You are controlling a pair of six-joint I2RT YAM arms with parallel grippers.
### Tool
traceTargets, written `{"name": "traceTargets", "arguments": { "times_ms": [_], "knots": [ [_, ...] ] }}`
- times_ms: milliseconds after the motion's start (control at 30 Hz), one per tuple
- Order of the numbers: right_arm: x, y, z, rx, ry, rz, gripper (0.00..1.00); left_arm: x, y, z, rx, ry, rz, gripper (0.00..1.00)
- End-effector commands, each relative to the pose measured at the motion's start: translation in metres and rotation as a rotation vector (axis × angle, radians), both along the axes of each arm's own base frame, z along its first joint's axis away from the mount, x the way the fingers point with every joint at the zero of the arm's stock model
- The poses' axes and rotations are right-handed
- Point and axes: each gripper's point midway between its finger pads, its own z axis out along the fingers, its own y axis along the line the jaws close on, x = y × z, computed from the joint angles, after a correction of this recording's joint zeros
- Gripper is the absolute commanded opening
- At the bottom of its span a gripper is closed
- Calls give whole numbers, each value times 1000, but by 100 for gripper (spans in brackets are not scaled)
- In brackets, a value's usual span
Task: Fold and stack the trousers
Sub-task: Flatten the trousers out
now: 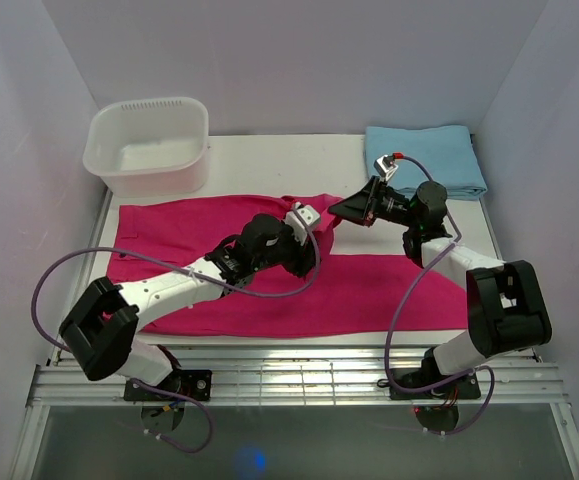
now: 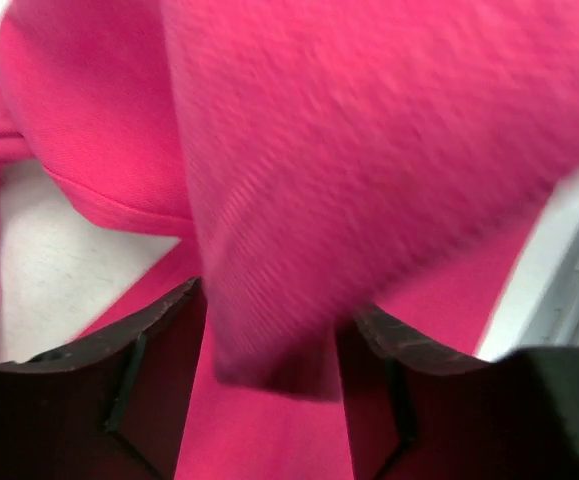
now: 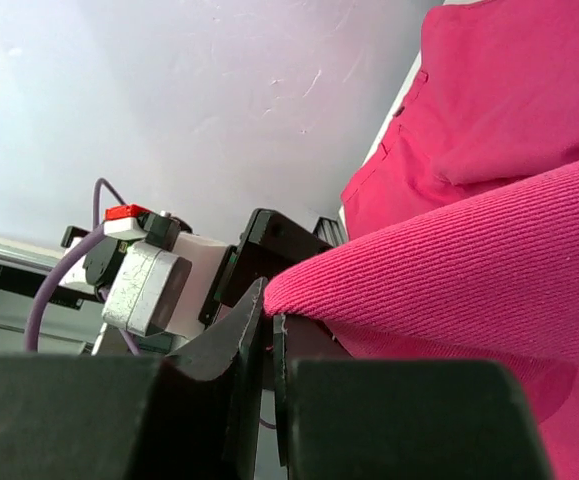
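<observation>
The magenta-pink trousers (image 1: 369, 290) lie spread across the white table (image 1: 269, 160), with one part lifted near the middle. My right gripper (image 1: 347, 208) hovers above the table's centre, shut on a raised fold of the trousers (image 3: 509, 120); in the right wrist view (image 3: 269, 300) the ribbed fabric is pinched at the fingertips. My left gripper (image 1: 314, 232) sits just left of it, well above the cloth. In the left wrist view (image 2: 274, 330) its jaws stand wide apart, and a blurred loose flap of the trousers (image 2: 369, 120) hangs between the fingers (image 2: 159, 340).
A white plastic basin (image 1: 149, 145) stands at the back left corner. A folded light blue cloth (image 1: 424, 160) lies at the back right. Pale walls close in on three sides. A metal rail (image 1: 289, 375) runs along the near edge by the arm bases.
</observation>
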Motion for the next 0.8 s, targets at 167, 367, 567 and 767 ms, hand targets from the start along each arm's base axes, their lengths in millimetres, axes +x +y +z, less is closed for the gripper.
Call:
{"name": "traceTargets", "arguments": {
  "times_ms": [167,367,567,767],
  "knots": [
    [4,-75,-17,-316,-186,-35,73,8,13,83,250,-541,-289,0],
    [-14,-124,-3,-715,-739,-32,90,-33,7,92,275,-497,-645,0],
    [-28,-129,-4,-797,-889,10,90,-36,22,70,475,-956,-894,0],
    [-22,-116,-9,-675,-710,87,90,-14,-2,92,606,-1321,-1067,0]
  ]
}}
